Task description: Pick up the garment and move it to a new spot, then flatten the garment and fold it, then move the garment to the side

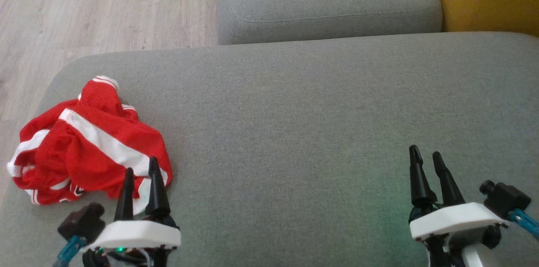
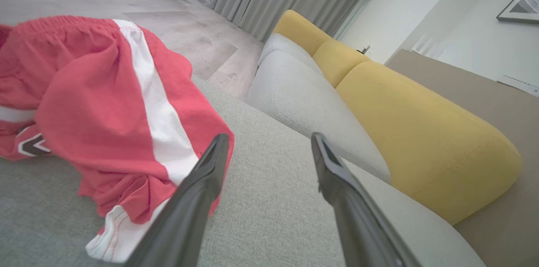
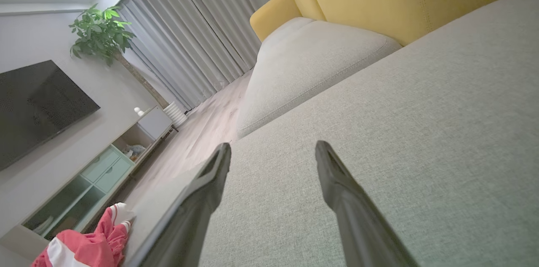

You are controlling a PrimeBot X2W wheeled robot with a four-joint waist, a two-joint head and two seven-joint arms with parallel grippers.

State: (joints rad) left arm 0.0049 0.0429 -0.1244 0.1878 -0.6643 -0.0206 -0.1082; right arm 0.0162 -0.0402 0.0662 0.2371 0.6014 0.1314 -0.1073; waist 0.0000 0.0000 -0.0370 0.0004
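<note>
Garment [image 1: 88, 140] lay crumpled at the left edge of the cushion [image 1: 294, 132]; no step appeared done. Left hand [image 1: 141, 165] and right hand [image 1: 425, 151] hung released, empty.

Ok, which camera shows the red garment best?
The head view: nearly the whole garment shows there, crumpled at the left end of the grey cushion. The left wrist view is closer but crops it at the picture's left edge. The right wrist view catches a small part in its bottom-left corner.
</note>
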